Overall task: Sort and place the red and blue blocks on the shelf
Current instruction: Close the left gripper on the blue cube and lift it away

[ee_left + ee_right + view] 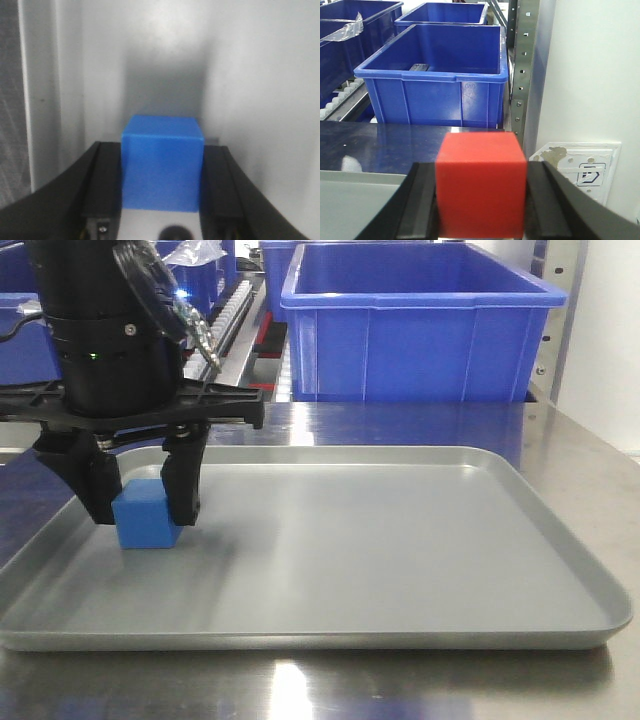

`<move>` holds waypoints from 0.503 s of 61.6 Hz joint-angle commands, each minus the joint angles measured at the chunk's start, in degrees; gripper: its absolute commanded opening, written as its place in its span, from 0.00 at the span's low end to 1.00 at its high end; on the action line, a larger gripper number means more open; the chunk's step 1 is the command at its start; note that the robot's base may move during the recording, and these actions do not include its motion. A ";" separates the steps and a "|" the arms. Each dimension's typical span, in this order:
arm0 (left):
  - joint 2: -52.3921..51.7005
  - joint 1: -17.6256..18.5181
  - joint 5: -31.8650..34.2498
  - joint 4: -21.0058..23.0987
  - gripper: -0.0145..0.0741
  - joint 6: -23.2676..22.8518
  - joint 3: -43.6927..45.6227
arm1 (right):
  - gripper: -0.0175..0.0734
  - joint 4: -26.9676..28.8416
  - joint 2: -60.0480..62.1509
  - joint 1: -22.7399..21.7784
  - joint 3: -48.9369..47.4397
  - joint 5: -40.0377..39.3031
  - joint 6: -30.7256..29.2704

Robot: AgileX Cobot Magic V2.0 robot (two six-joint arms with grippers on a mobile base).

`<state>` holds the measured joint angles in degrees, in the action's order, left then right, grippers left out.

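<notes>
Blue block (147, 522) first: one of it, and one red block (481, 182), two cubes in all, both plain, matte and sharp-edged. Blue one down at the floor of the grey tray (400, 540), near the tray's left end as seen from the front, pinched on two opposite faces by the black fingers of the left gripper (143, 512). Same grip up close in the left wrist view: left gripper (161, 195) clamped on the mid-blue cube (162, 162), top face lit, front face in shade, lower edge within the frame. Hard to say whether the cube's base actually touches the tray floor. Red one bright, filling the bottom of the right wrist view, squeezed between the two dark fingers of the right gripper (481, 200), bottom edge out of frame; placed right of the tray corner showing at lower left, height over the tray unreadable. Right arm nowhere in the front view. One tray, shallow, with rounded corners. Beyond the tray, large blue bins (435, 85): at least three counted from the right wrist, the leftmost cropped and half under clear film; only one whole bin (420, 330) from the front. Small dark item inside the nearest bin, too small to identify.
</notes>
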<state>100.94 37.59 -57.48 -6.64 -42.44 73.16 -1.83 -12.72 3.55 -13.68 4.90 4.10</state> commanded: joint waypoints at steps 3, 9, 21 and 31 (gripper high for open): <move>-3.05 0.46 0.49 0.25 0.33 -0.69 1.64 | 0.28 -0.05 -0.43 -0.27 -1.57 -5.42 -0.28; -4.69 0.46 0.49 0.25 0.32 -0.57 1.64 | 0.28 -0.05 -0.43 -0.27 -1.57 -5.42 -0.28; -10.23 0.34 -0.37 1.92 0.31 5.04 1.32 | 0.28 -0.05 -0.43 -0.27 -1.57 -5.42 -0.28; -15.91 -0.51 1.00 9.46 0.31 19.74 -0.78 | 0.28 -0.05 -0.43 -0.27 -1.57 -5.42 -0.28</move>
<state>90.31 37.47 -58.29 -1.26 -30.82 72.26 -1.83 -12.72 3.55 -13.68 4.90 4.10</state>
